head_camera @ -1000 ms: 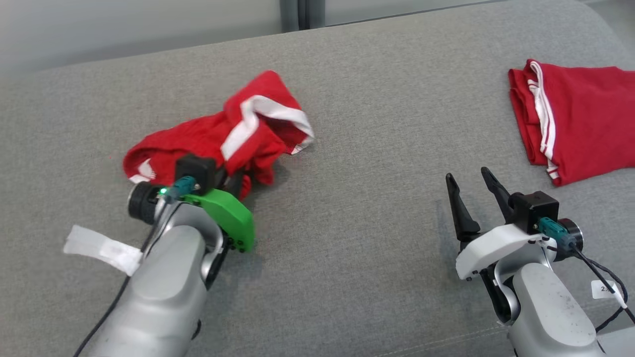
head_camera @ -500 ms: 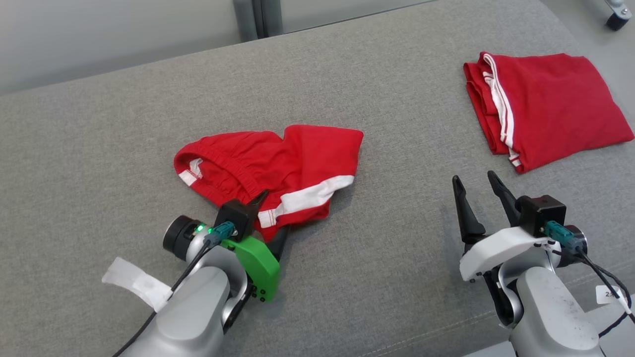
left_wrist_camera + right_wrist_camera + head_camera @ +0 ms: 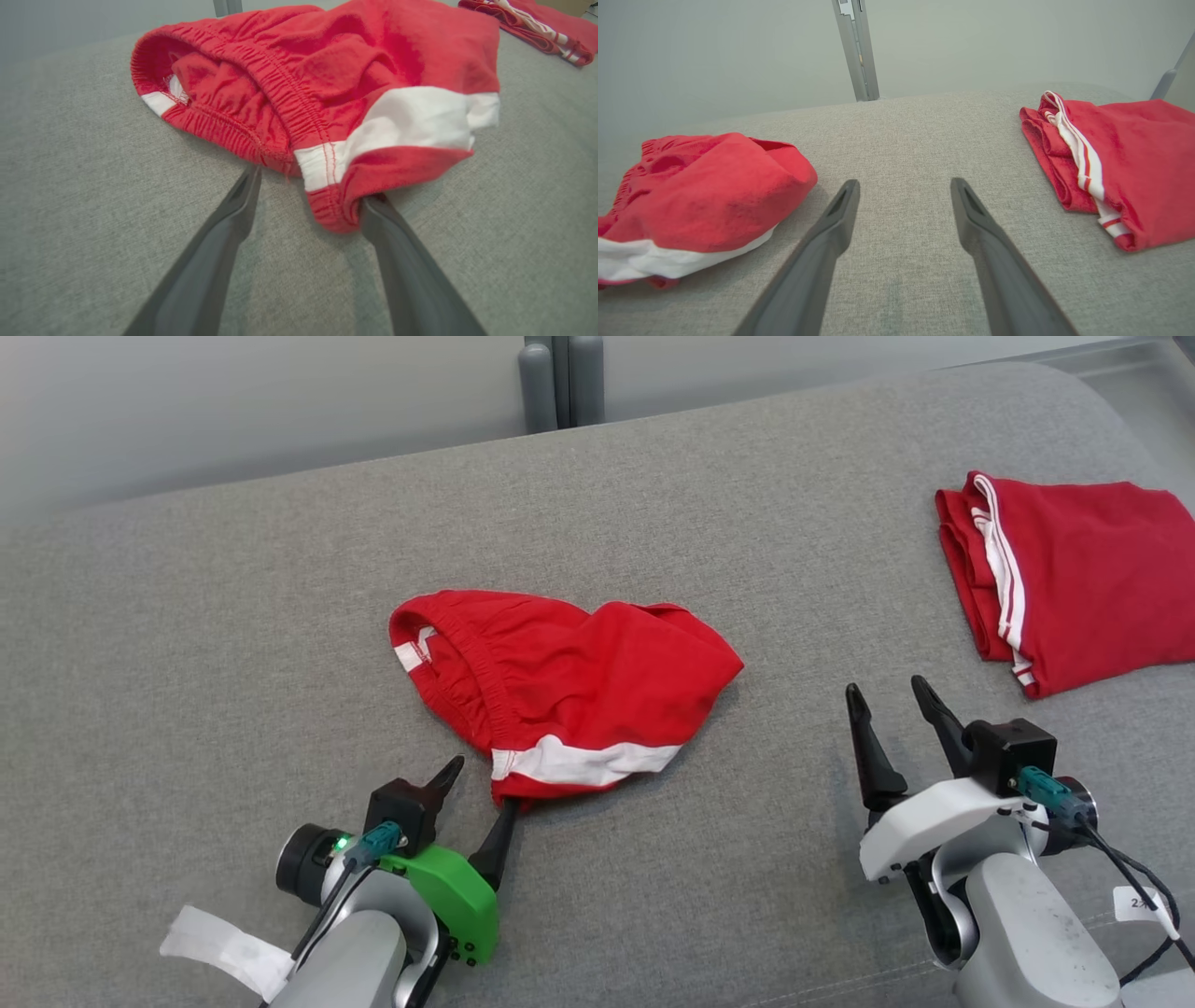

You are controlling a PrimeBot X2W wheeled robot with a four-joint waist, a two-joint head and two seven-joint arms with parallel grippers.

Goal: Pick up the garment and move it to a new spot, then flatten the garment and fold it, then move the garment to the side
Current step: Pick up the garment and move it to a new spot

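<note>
Red garment (image 3: 569,695) sits crumpled mid-frame on grey cushion (image 3: 233,644), left gripper (image 3: 481,791) at lower left spread wide astride its near hem, gripping nothing, right gripper (image 3: 885,689) lower right spread, empty; I'd pinch two waistband corners and pull apart slowly to flatten.

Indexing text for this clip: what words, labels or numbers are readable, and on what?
"2": first character on the white tag beside the right arm; the rest is too small to read.
White tape on the left arm: nothing legible.
</note>
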